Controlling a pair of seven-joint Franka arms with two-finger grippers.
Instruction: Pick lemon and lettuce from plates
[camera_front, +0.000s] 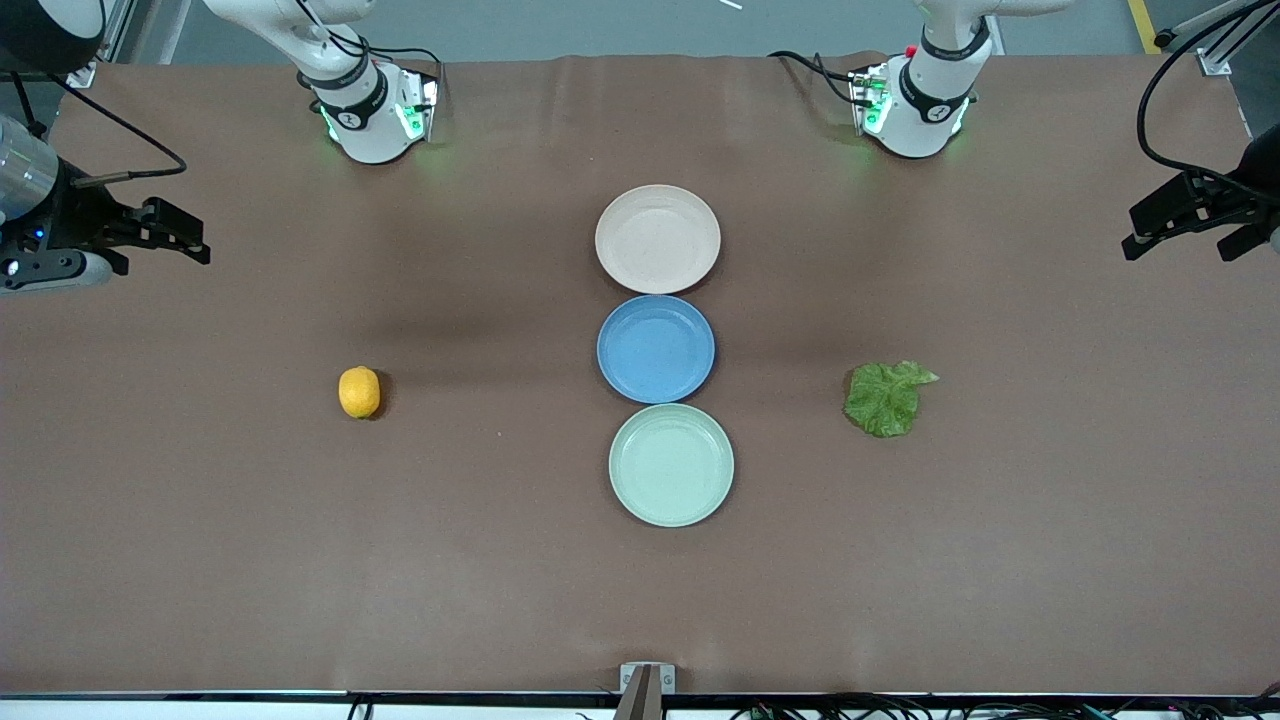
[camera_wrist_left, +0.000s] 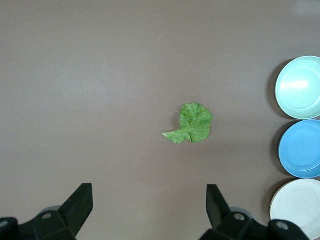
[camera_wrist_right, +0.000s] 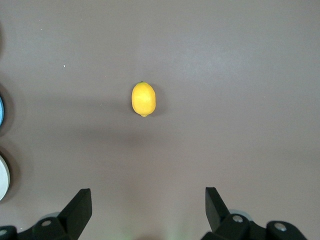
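Observation:
The lemon (camera_front: 359, 391) lies on the bare brown table toward the right arm's end, off any plate; it also shows in the right wrist view (camera_wrist_right: 143, 99). The lettuce (camera_front: 885, 398) lies on the table toward the left arm's end, also seen in the left wrist view (camera_wrist_left: 192, 123). The beige-pink plate (camera_front: 657, 239) and the mint green plate (camera_front: 671, 465) are both empty. My right gripper (camera_front: 200, 240) is open and empty, high over its end of the table (camera_wrist_right: 148, 196). My left gripper (camera_front: 1130, 232) is open and empty, high over its end (camera_wrist_left: 150, 192).
An empty blue plate (camera_front: 656, 348) sits between the two pale plates, the three in a row down the table's middle. The arm bases (camera_front: 375, 120) stand at the table edge farthest from the front camera.

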